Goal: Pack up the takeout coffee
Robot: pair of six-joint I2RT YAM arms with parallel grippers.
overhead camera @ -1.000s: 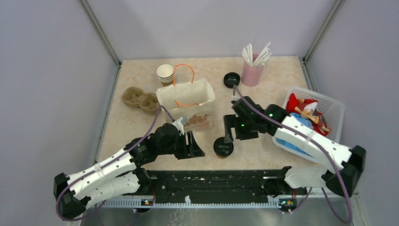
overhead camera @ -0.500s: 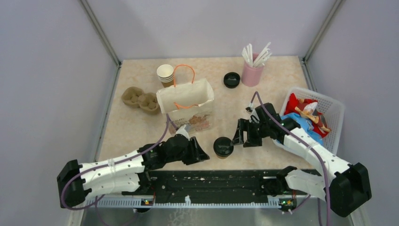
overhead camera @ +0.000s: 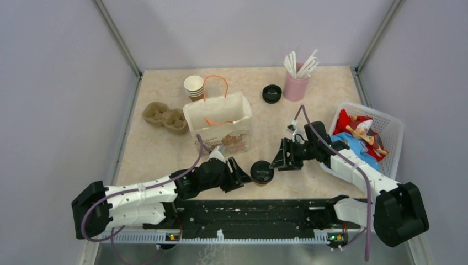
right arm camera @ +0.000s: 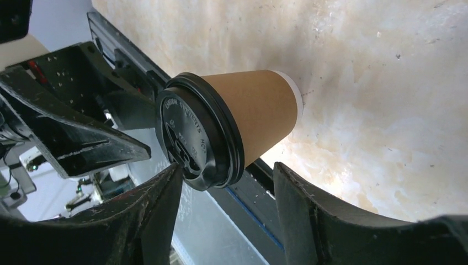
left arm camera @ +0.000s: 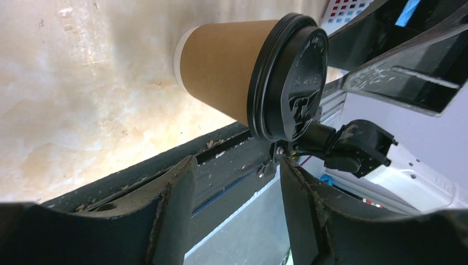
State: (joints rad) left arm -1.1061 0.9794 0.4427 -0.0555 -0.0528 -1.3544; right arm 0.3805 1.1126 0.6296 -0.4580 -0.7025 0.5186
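Fingers (left arm camera: 172,210) of the left gripper (overhead camera: 240,175) are standing apart and gripping nothing. In the left wrist view the takeout coffee (left arm camera: 229,69) is sitting ahead of the tips, not betw. them. The right gripper (overhead camera: 274,163) is doing likewise: its fingers (right arm camera: 309,215) are spread and empty, w/ the cup lying just beyond the gap. Contact on either side cannot be told, though none is showing.

The coffee is standing upright on the table (overhead camera: 149,149) near the front edge, black lid (left arm camera: 292,77) seated on top. The grippers are flanking it, left one just beside its left, right one at its upper right, both pointing inward.

Each opening is looking narrower than the cup body, so either arm would have to open further to close round the brown wall below the lid rim. Gripping there, rather than on the lid, should be avoiding popping it off.

The paper bag (overhead camera: 219,122) is standing behind the cup w/ mouth up and handles aside, presumably ready for loading from above. The left arm is lying nearer to it.
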